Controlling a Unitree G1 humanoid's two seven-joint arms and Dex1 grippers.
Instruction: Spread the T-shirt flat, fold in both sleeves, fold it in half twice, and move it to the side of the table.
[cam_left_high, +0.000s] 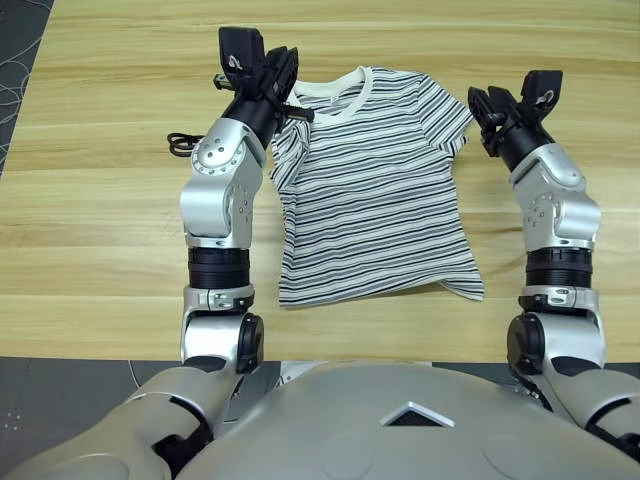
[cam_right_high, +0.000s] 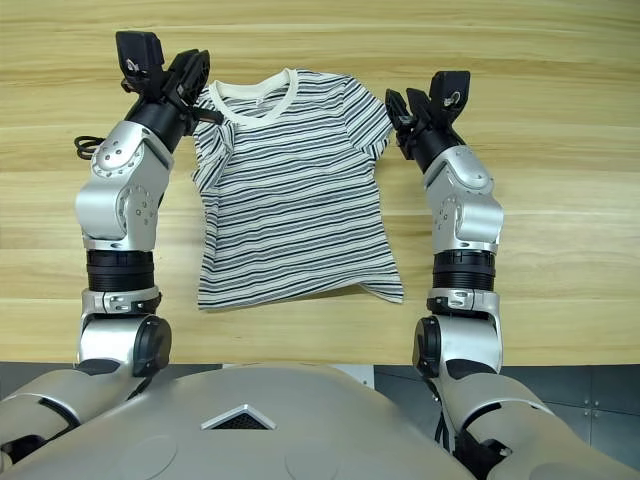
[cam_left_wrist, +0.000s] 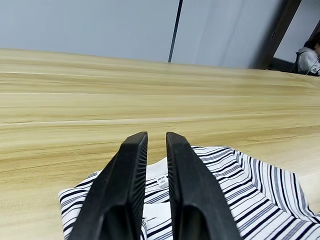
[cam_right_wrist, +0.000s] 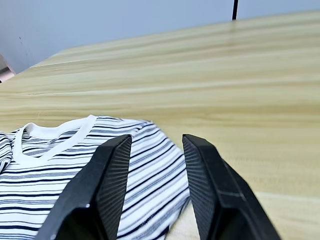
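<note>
Left end effector (cam_left_wrist: 156, 136) hangs over the near-collar left shoulder, fingers almost together with just a thin slit, holding nothing. Right end effector (cam_right_wrist: 156, 139) is open and empty, just beside the right sleeve (cam_left_high: 445, 115).

T-shirt (cam_left_high: 370, 190) lies mid-worktop (cam_left_high: 100, 230), collar (cam_left_high: 335, 92) away from us, body mostly flat. We read the left sleeve (cam_left_high: 285, 150) as already tucked in over the chest, a bit bunched. The right sleeve lies spread outward, so that's the fold in hand.

How we'd do it:
- Drop the right end effector onto the cuff edge and pinch the sleeve layer only, not the body under it.
- Lift low and carry it straight toward the midline, so the crease runs along the side seam.
- Keep the left end effector down on the shoulder as a pin, or the whole shirt will slide.
- Release flat.

The right hem corner (cam_left_high: 462, 288) is turned up, so we'd smooth it before the halving folds. A black cable (cam_left_high: 180, 143) sits well left of the shirt.
</note>
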